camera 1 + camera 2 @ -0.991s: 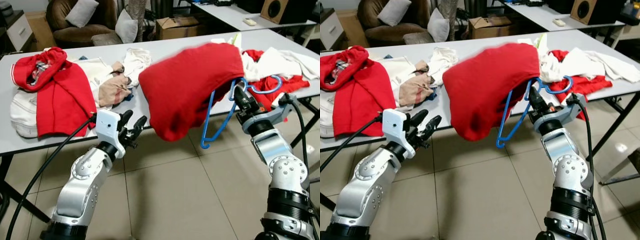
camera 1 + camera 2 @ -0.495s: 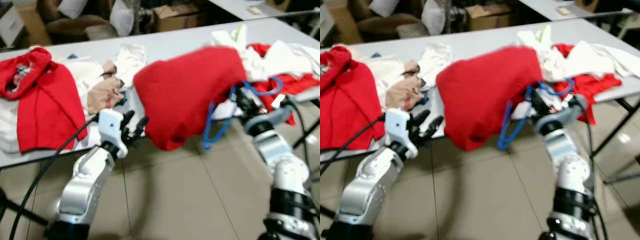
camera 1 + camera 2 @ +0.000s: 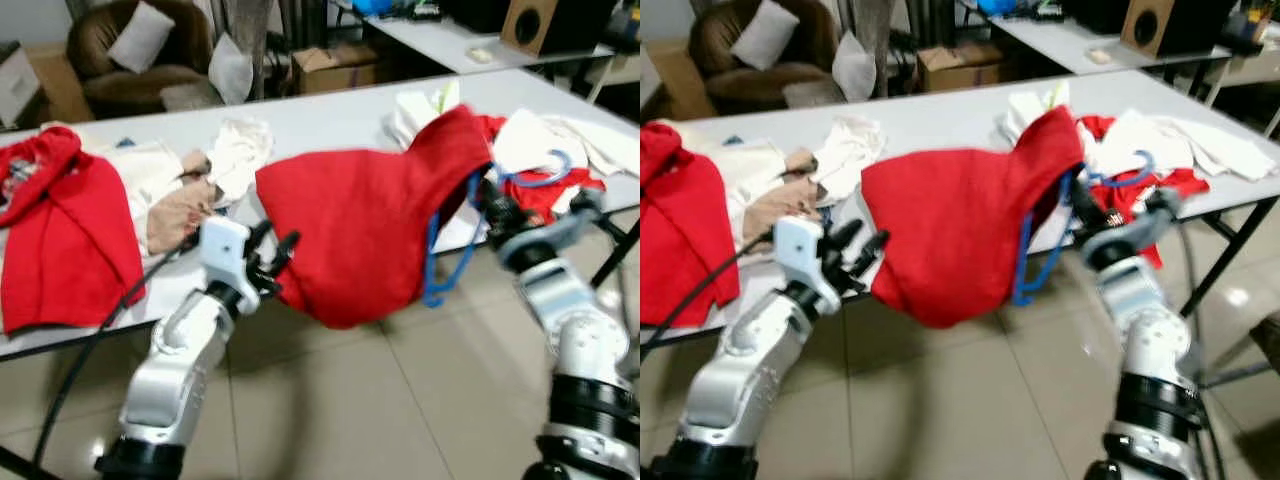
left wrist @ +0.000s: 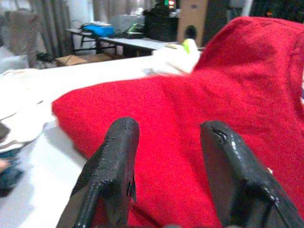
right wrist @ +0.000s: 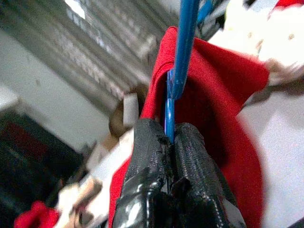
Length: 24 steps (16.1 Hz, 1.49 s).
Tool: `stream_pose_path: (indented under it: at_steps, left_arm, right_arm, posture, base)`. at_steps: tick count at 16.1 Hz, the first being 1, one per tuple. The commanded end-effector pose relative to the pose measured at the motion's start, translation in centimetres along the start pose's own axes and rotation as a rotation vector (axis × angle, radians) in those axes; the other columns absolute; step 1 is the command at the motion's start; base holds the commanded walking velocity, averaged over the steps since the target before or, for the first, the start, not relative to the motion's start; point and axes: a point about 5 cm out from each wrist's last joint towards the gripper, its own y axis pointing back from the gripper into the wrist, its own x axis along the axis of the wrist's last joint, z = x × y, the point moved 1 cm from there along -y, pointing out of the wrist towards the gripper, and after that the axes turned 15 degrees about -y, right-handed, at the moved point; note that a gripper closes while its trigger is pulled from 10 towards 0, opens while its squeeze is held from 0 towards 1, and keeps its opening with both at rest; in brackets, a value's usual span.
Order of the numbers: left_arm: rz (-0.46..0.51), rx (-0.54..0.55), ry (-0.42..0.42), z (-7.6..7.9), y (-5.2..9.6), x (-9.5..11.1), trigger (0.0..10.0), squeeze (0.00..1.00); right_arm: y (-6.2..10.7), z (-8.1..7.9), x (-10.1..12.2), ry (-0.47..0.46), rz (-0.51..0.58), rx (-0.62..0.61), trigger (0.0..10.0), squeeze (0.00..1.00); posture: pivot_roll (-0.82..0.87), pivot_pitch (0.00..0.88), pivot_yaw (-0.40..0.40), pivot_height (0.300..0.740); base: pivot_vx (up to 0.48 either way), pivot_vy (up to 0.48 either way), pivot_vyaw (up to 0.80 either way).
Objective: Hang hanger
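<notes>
Room looks like some kind of workshop or office: beige tiled floor [image 3: 330, 400] with a bit of glare on it, and a long grey table [image 3: 330, 110] on black legs running across the middle. Behind that there's a brown armchair [image 3: 110, 60] with a pale cushion [image 3: 140, 35] on it, and a cardboard box [image 3: 335, 65] on the floor nearby. Further back on the right sits a second table [image 3: 430, 35] with a wooden speaker [image 3: 530, 25] on top.

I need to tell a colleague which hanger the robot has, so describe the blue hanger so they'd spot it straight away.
Start at the long grey table. At its front edge the right gripper is shut on the blue hanger, the thin blue frame half hidden under the red garment draped over it.
</notes>
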Motion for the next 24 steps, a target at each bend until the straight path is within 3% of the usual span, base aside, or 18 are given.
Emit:
stream_pose_path:
  at_steps: [1,15,19,24]
  left_arm:
    - [0.000,0.010,-0.004,-0.2,-0.2,0.0,10.0,0.00]
    - [-0.012,0.038,-0.008,-0.5,-0.2,-0.3,10.0,0.00]
    - [-0.012,0.050,-0.008,-0.5,-0.4,-0.2,10.0,0.00]
    - [-0.017,0.058,-0.041,-0.4,-0.7,-0.1,10.0,0.00]
  right_arm:
    - [-0.1,-0.6,0.1,0.020,-0.010,0.024,10.0,0.00]
    - [-0.2,-0.8,-2.2,0.032,-0.092,0.035,10.0,0.00]
    - [-0.3,-0.8,-2.4,0.022,-0.094,0.034,10.0,0.00]
    - [-0.5,-1.1,-2.7,0.053,-0.107,0.050,10.0,0.00]
  posture:
    - [-0.07,0.000,0.007,0.740]
    - [-0.05,0.000,-0.006,0.740]
    - [-0.05,0.000,-0.002,0.740]
    - [-0.05,0.000,-0.001,0.740]
  base:
    - [0.368,0.000,0.00]
    - [0.377,0.000,0.00]
    - [0.000,0.000,0.00]
    - [0.000,-0.384,0.80]
